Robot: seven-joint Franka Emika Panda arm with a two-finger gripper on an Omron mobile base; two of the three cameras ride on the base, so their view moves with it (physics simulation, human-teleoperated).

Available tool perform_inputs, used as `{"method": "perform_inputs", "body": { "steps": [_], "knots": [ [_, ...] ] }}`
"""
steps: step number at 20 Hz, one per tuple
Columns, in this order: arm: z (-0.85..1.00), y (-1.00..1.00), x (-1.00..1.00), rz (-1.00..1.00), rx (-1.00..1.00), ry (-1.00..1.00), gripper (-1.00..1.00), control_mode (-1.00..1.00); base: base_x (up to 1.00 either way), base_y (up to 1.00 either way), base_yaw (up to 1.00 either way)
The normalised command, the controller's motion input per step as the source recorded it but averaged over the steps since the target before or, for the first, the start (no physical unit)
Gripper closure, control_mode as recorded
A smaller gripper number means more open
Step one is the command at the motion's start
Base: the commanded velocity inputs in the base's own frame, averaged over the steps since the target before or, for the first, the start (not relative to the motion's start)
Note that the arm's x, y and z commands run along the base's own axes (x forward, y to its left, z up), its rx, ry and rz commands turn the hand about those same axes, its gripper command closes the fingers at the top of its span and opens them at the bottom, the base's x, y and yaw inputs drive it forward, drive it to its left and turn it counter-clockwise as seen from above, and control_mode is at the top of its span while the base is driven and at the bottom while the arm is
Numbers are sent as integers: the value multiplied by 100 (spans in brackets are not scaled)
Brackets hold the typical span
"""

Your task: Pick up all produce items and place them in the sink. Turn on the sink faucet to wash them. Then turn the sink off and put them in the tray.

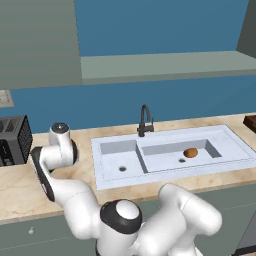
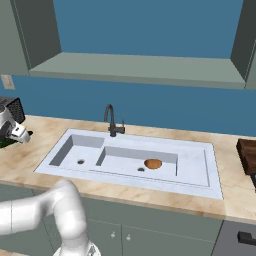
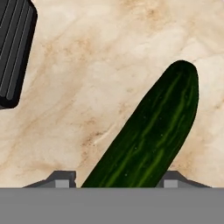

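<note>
A long dark green cucumber (image 3: pixel 153 131) lies on the marble counter to the left of the sink (image 1: pixel 230 142). My gripper (image 3: pixel 118 179) is straddling its near end, with a finger close on each side and a thin gap showing on the left, so the jaws are open. A small brown potato (image 1: pixel 190 152) (image 2: pixel 153 163) rests in the larger basin near its drain. The black gooseneck faucet (image 1: pixel 145 120) (image 2: pixel 111 120) stands behind the basins, and no water is visible. The dark brown tray (image 1: pixel 251 121) (image 2: pixel 246 155) sits on the counter at the far right.
A black toaster (image 1: pixel 12 140) (image 3: pixel 15 48) stands on the counter just beyond the cucumber, close to my hand. A blue wall and a grey-green shelf (image 2: pixel 140 67) run behind the sink. The counter's front edge drops to cabinets.
</note>
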Motion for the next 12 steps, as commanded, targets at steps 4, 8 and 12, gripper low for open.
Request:
{"method": "perform_inputs", "body": {
  "steps": [4, 8, 12],
  "knots": [
    [29, -74, -5, -4, 11, -2, 100, -100, 0, 0, 0],
    [18, -80, -8, -10, 12, 0, 100, -100, 0, 0, 0],
    [8, -78, -16, -15, 11, 0, 100, -100, 0, 0, 0]
  ]
}}
